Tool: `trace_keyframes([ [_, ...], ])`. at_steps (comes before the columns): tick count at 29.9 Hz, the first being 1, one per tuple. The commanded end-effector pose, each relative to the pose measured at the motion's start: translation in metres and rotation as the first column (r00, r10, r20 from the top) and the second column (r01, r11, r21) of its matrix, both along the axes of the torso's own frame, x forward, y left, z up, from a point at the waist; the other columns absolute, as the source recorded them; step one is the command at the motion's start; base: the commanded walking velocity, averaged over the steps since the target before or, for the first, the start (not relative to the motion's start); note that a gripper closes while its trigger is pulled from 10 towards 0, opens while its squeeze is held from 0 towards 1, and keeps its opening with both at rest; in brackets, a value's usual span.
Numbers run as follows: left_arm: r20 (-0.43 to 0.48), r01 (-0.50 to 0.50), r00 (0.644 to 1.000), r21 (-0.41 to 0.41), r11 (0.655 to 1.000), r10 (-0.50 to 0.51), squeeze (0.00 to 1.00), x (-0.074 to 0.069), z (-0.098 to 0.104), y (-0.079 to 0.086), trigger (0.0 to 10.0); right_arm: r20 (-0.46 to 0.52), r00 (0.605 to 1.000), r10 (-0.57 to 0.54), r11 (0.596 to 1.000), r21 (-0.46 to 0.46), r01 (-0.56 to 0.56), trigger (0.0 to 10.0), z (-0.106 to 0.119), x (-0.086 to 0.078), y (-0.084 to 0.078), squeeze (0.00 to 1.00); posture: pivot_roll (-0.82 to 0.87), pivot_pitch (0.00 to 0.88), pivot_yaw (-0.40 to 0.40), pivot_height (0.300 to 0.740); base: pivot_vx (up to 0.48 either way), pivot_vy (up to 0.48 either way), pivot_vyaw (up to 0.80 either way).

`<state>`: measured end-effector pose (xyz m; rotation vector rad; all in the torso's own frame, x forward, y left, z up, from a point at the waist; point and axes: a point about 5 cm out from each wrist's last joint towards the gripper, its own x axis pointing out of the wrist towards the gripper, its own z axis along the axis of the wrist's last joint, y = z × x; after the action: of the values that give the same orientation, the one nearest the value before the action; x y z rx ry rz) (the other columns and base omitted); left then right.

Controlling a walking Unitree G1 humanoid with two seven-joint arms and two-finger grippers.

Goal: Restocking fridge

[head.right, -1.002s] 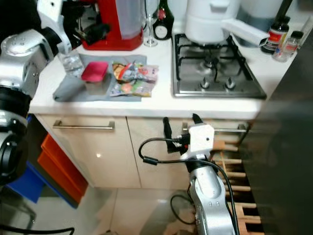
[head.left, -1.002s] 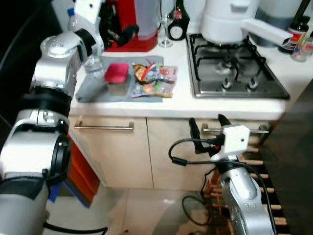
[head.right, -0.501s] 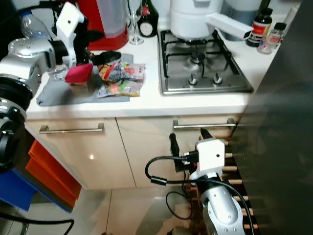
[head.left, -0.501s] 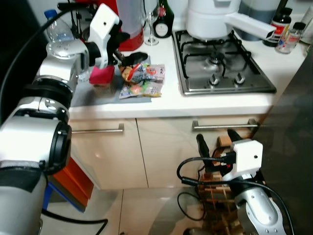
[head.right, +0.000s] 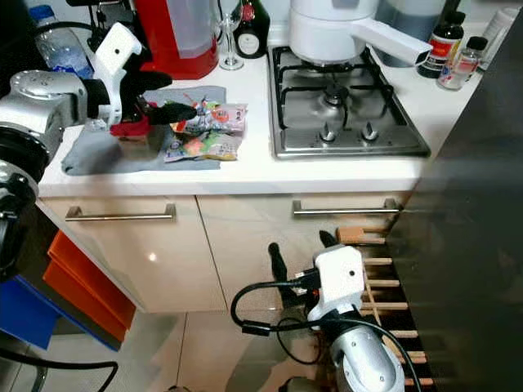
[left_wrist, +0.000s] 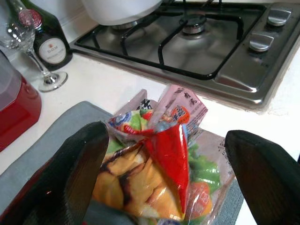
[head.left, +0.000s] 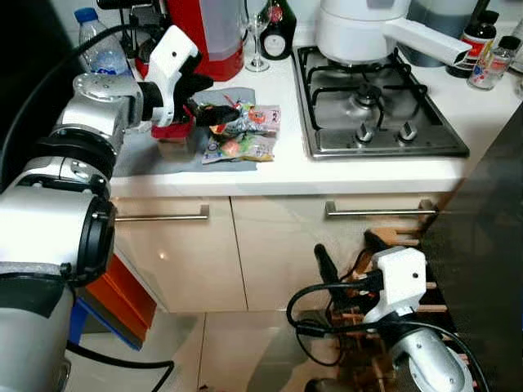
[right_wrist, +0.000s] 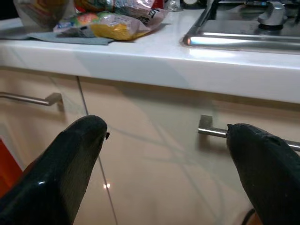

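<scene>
- Left eye view: the left end effector point(head.left: 214, 98) reaches over the tabletop point(head.left: 368, 173), its fingers spread around the near end of the snack packs point(head.left: 241, 132). The packs lie on a grey cloth point(head.left: 147, 155), just beside a red-lidded box point(head.left: 173, 135), probably staged there for carrying to the fridge. A water bottle point(head.left: 96, 51) stands behind the arm.
- Right eye view: the right end effector point(head.right: 301, 249) hangs low before the cabinet doors, fingers spread and holding nothing; it looks parked out of the way. The hob point(head.right: 347, 102) with a white pot point(head.right: 331, 28) sits well apart from the packs.
- Left wrist view: the two black fingers point(left_wrist: 77, 176) stand wide on either side of a red-and-yellow pack point(left_wrist: 157, 180), not yet pressing it. My guess is a grasp is being lined up. A wine glass point(left_wrist: 35, 51) and dark bottle point(left_wrist: 49, 44) stand beyond.
- Right wrist view: spread fingers point(right_wrist: 70, 168) face a drawer handle point(right_wrist: 33, 98).
</scene>
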<state>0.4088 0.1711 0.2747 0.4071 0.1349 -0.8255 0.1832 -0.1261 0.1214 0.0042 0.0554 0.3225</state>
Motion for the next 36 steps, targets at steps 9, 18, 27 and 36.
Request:
trace_keyframes([
  [9,0.067,-0.102,0.993,0.151,0.983,0.093,0.0,0.007,-0.009,-0.013,10.0,-0.014,1.0,-0.004,1.0,0.016,0.004,10.0,0.003,-0.01,0.003,0.0,-0.35,0.053,0.097,0.74,0.0,0.0,0.0],
  [18,0.027,-0.175,0.985,0.185,0.967,0.173,0.0,0.008,-0.03,-0.016,10.0,-0.024,1.0,0.005,1.0,0.016,-0.005,10.0,0.003,-0.01,0.004,0.0,-0.36,0.054,0.096,0.74,0.0,0.0,0.0],
  [27,0.02,-0.237,0.971,0.228,0.944,0.239,0.0,0.008,-0.047,-0.013,10.0,-0.031,0.999,0.008,1.0,0.011,-0.007,10.0,0.003,-0.012,0.003,0.0,-0.38,0.058,0.099,0.74,0.0,0.0,0.0],
  [36,0.023,-0.321,0.945,0.247,0.914,0.326,0.0,0.008,-0.056,-0.007,0.0,-0.038,0.999,-0.007,1.0,-0.003,0.007,10.0,0.004,-0.016,-0.002,0.0,-0.4,0.061,0.094,0.74,0.0,0.0,0.0],
])
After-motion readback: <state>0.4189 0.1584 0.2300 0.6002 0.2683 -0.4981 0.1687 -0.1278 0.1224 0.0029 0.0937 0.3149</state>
